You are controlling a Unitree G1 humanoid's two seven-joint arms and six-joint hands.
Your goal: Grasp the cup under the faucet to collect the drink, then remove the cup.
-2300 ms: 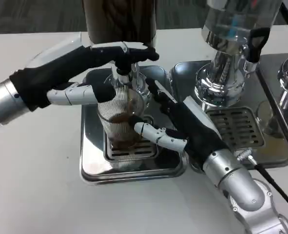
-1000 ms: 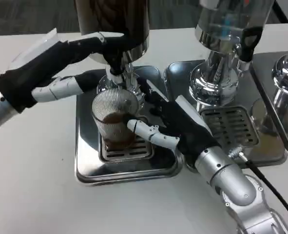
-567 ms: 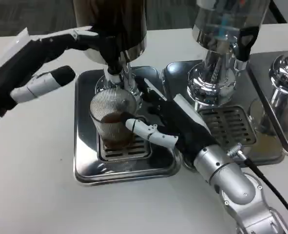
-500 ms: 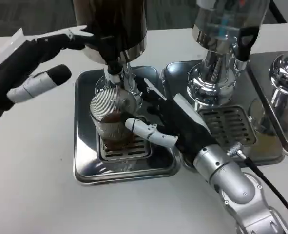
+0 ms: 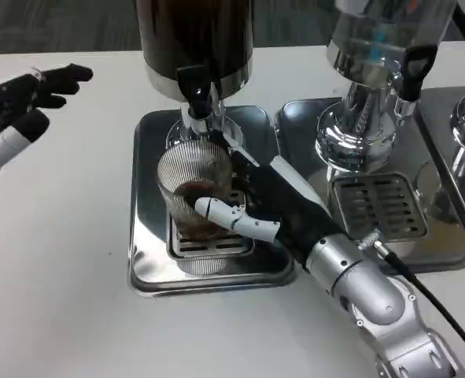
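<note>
The cup [image 5: 194,193] stands on the tray [image 5: 149,268] under the faucet [image 5: 197,98] with brown drink in it, the right hand [image 5: 275,206] open around it, not yet grasping, while the left hand [image 5: 20,106] hangs released at the far left, so collecting looks done and only the grasp and removal remain.

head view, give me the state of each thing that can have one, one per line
cup: upright on the drip tray grate under the faucet, partly filled with brown drink
right hand: open around the cup from its right side, not yet closed
left hand: away at the left, holds nothing, fingers apart
faucet: no stream visible
drip tray: flat on the table
</note>
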